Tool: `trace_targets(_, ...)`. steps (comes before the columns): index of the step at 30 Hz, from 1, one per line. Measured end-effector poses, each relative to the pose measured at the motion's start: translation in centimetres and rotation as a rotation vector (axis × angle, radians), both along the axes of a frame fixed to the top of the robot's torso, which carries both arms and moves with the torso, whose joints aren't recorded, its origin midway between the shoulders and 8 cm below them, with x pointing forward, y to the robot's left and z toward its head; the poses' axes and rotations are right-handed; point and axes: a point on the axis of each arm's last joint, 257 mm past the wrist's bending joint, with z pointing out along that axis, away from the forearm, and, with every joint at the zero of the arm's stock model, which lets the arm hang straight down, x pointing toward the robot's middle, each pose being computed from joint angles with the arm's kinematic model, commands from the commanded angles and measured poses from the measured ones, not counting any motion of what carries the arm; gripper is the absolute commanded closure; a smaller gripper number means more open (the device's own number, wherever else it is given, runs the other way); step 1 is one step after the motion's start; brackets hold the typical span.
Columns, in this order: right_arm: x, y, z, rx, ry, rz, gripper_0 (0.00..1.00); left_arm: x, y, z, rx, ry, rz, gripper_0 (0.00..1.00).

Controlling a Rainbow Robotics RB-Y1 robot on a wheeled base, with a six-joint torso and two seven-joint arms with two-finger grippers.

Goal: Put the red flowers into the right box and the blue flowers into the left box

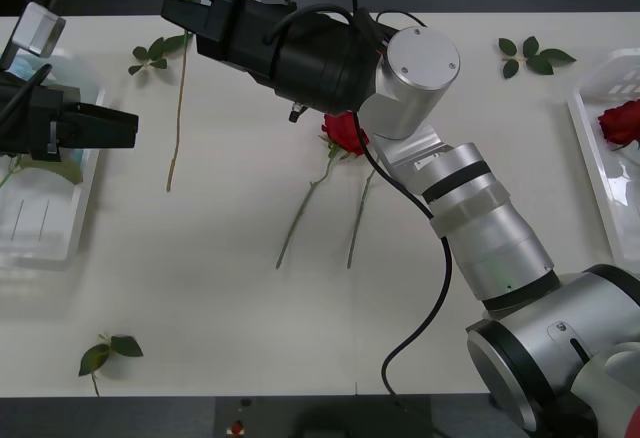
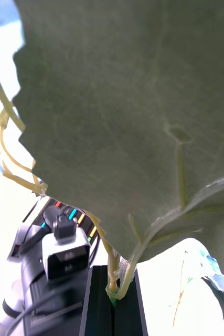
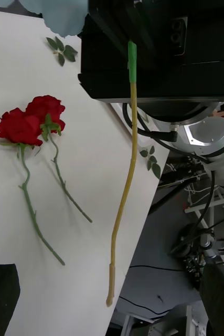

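My right gripper (image 1: 186, 14) reaches across to the table's far left and is shut on a blue flower's stem (image 1: 179, 108), which hangs down from it. In the right wrist view the black fingers (image 2: 98, 310) pinch the stem (image 2: 113, 273) under a big green leaf (image 2: 127, 105). Pale blue petals (image 3: 64, 13) show above the hanging stem (image 3: 127, 168). Two red flowers (image 1: 345, 132) lie mid-table, side by side (image 3: 20, 126). My left gripper (image 1: 122, 128) hovers open over the left box (image 1: 55, 243). A red flower (image 1: 620, 121) lies in the right box (image 1: 590, 148).
Loose leaf sprigs lie at the far left (image 1: 155, 55), the far right (image 1: 535, 56) and the near left (image 1: 108, 351). My right arm (image 1: 470, 218) crosses the table's middle diagonally. Open tabletop lies between the two roses and the left box.
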Motion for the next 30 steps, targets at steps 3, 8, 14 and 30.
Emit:
trace_targets(3, 0.1, 0.0, -0.1, -0.001, 0.003, -0.001, 1.0, 0.0, -1.6, -0.5, -0.016, 0.005, -0.016, 0.0)
trace_targets(8, 0.2, 0.0, -0.4, -0.004, 0.009, -0.002, 1.0, 0.2, -3.4, -1.3, -0.029, 0.007, -0.021, 0.0)
trace_targets(14, 0.2, 0.0, -0.4, -0.004, 0.009, -0.003, 1.0, 0.5, -4.9, -1.8, -0.054, 0.013, -0.022, 0.5)
trace_targets(30, 0.2, 0.0, -0.4, -0.005, 0.009, -0.002, 1.0, 1.1, -6.6, -2.0, -0.057, -0.002, -0.03, 1.0)
